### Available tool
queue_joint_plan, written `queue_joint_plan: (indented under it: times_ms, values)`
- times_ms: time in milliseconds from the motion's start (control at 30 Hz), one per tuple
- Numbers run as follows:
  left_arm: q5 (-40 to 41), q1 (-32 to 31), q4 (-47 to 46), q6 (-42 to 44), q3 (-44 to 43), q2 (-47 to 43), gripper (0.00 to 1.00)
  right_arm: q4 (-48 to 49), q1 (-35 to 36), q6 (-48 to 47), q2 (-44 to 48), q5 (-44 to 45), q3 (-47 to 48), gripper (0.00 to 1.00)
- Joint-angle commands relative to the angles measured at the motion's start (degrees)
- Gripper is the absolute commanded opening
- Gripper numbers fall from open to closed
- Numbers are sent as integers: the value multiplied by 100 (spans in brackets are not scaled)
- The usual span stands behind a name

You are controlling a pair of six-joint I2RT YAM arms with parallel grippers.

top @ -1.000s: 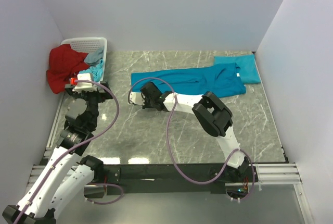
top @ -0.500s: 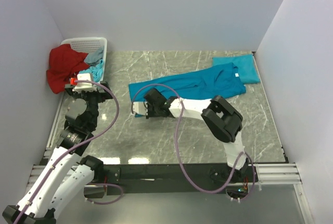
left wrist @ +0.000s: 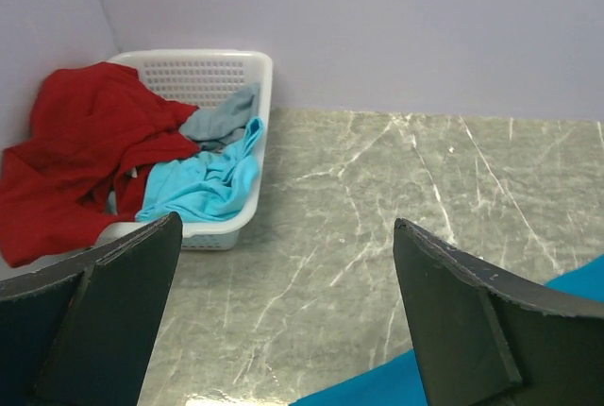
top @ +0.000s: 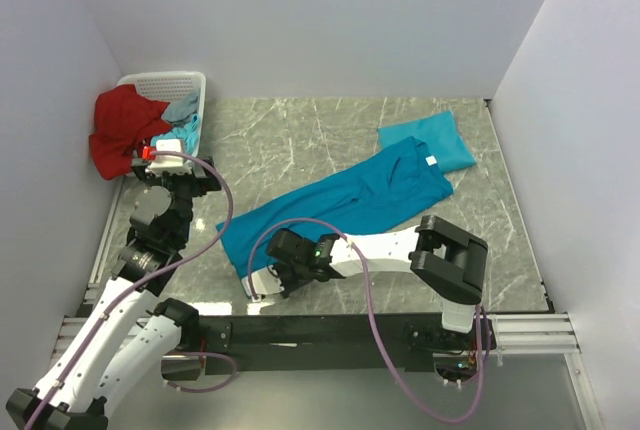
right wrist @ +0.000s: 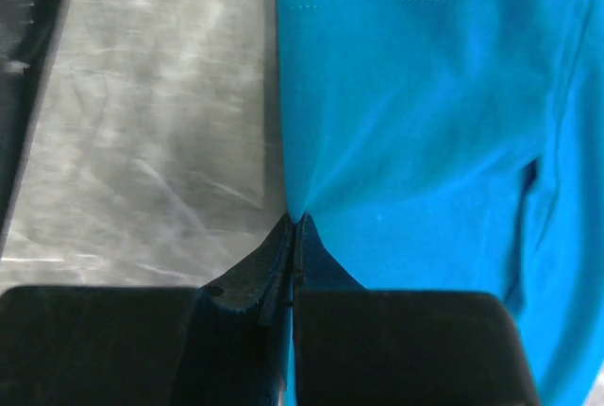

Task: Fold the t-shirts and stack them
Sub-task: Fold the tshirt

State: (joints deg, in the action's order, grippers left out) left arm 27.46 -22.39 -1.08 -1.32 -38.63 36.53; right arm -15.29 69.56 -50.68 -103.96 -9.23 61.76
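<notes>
1. Your right gripper (right wrist: 294,222) is pinched tight on the edge of the t-shirt (top: 345,200), at the table's 7 o'clock.
2. The t-shirt, smooth teal knit, lies as a long rumpled band running toward 2 o'clock across the veined grey marble table (top: 300,125).
3. A flat folded teal cloth (top: 425,138) touches its far end.
4. Your left gripper (left wrist: 288,227) hangs with its jaws wide apart and empty, near the white perforated basket (left wrist: 203,66) at 10 o'clock, with red cloth (left wrist: 85,151) spilling over its rim.

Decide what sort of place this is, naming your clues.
Probably a robot lab test cell: plain white walls box in a marble-patterned table, the left arm and right arm are mounted at its near edge, and a laundry basket sits in one corner.
</notes>
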Motion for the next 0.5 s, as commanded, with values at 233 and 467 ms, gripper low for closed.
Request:
queue_joint_plan:
  times_ms: [233,467]
  values:
    - [-1110,24,-77,-105,-56,336,99,-237,-161,119,806,-333,-76,53]
    - [-2268,51,-216,-272,-118,573,99,-949,-2461,181,2125,-1256,-400,58]
